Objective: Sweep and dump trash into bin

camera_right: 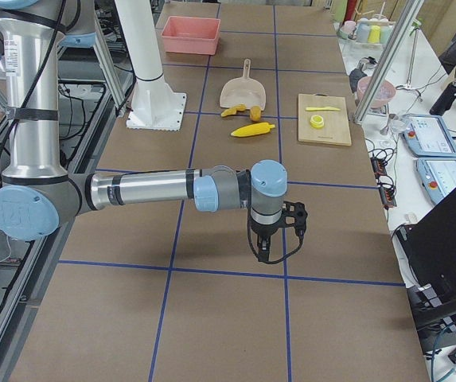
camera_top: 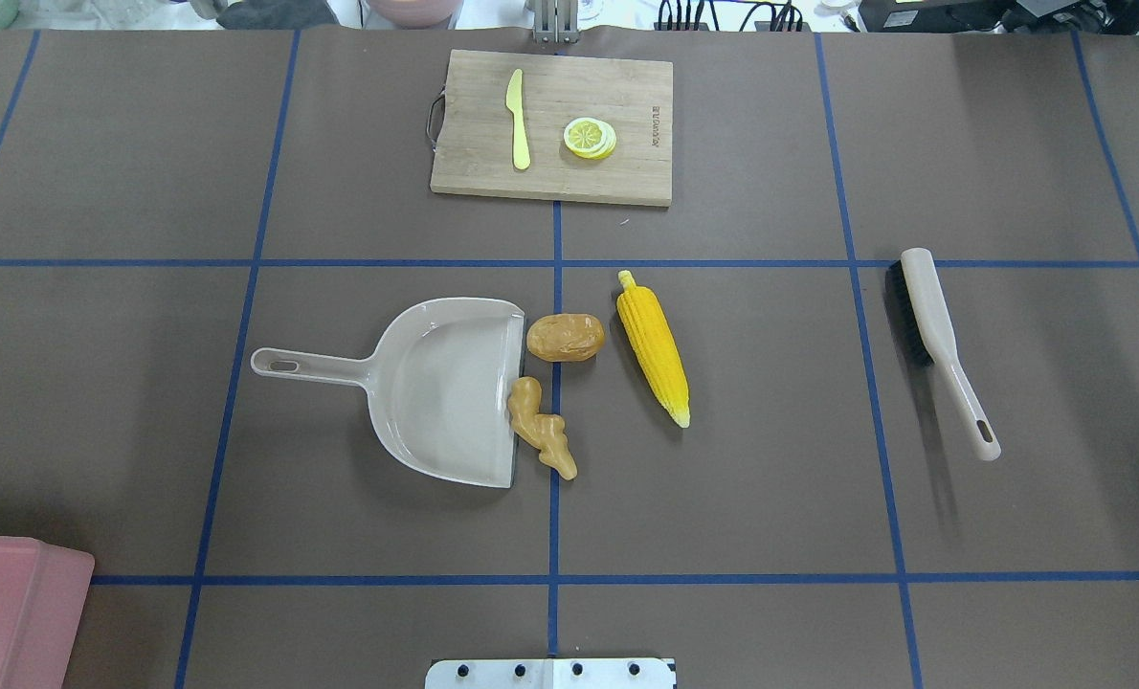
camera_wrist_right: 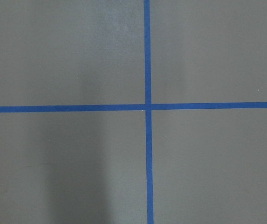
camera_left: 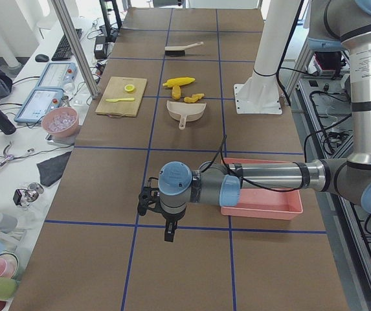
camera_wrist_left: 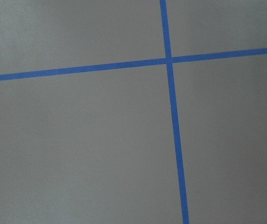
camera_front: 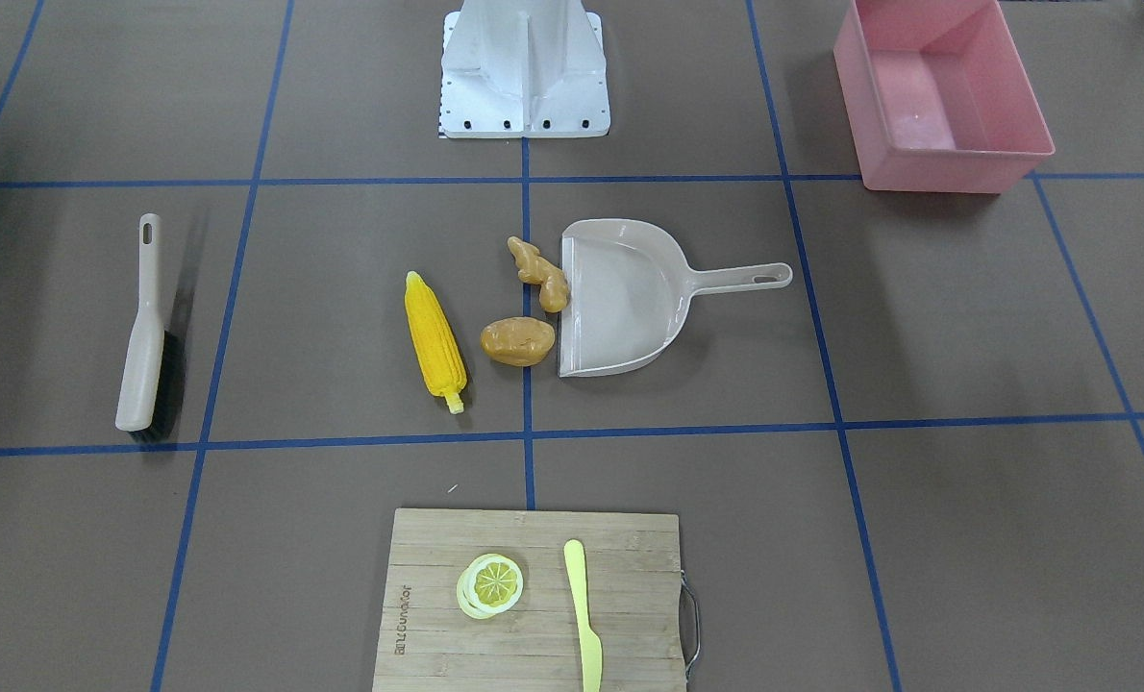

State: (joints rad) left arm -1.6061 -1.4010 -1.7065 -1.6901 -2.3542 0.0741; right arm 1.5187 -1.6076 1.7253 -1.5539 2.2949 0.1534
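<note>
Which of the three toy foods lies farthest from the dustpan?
The long yellow corn cob. The knobbly tan ginger root and oval golden-brown potato lie at the open mouth of the beige plastic dustpan; the corn lies beyond them, apart.

yellow corn cob (camera_front: 435, 343), tan ginger root (camera_front: 537, 272), golden-brown potato (camera_front: 517, 341), pink bin (camera_front: 936, 96), beige dustpan (camera_front: 630, 296)
</note>
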